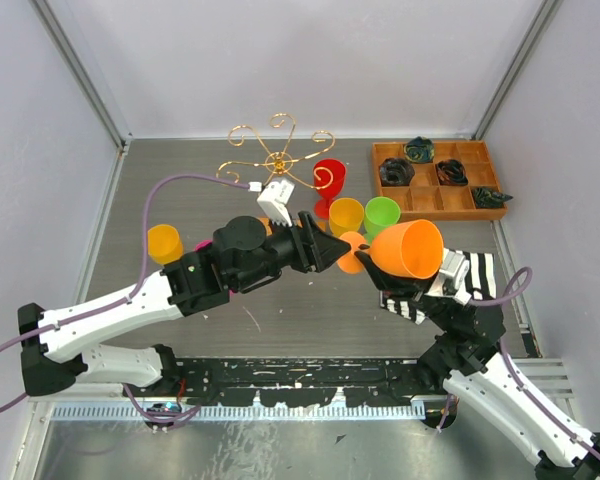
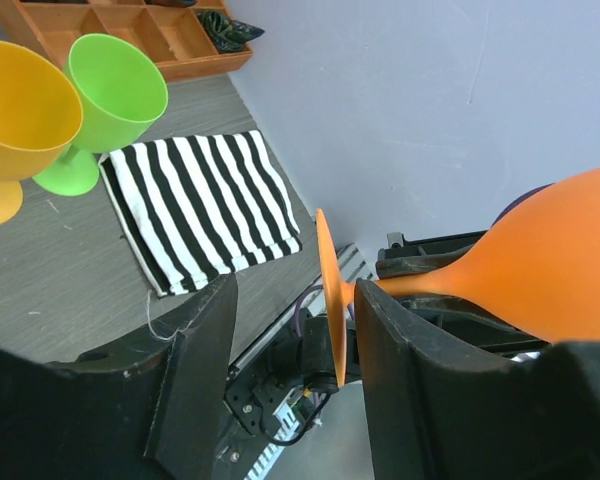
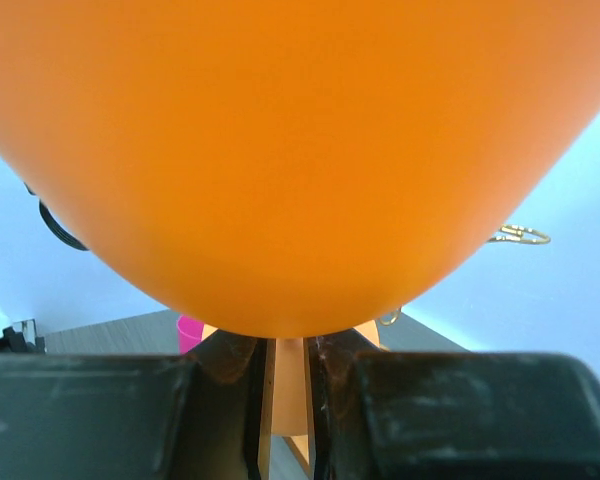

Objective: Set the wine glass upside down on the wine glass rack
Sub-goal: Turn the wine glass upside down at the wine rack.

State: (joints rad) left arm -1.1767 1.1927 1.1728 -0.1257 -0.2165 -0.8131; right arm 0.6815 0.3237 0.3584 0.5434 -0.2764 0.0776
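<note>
The orange wine glass point(image 1: 410, 250) lies sideways in the air above the table's middle, its round foot point(image 1: 352, 252) pointing left. My right gripper point(image 1: 382, 272) is shut on its stem; in the right wrist view the bowl point(image 3: 300, 150) fills the frame above the gripper point(image 3: 288, 400). My left gripper point(image 1: 332, 248) is open, its jaws on either side of the foot point(image 2: 330, 300), which sits close to the right finger point(image 2: 400, 350). The gold wire wine glass rack point(image 1: 277, 160) stands at the back centre, behind the left wrist; one curl point(image 3: 520, 236) shows in the right wrist view.
Red point(image 1: 329, 180), yellow point(image 1: 346, 215) and green point(image 1: 382, 215) glasses stand right of the rack. A yellow-orange cup point(image 1: 165, 243) stands at left. A compartmented wooden tray point(image 1: 435, 180) is at back right. A striped cloth point(image 1: 460, 275) lies under the right arm.
</note>
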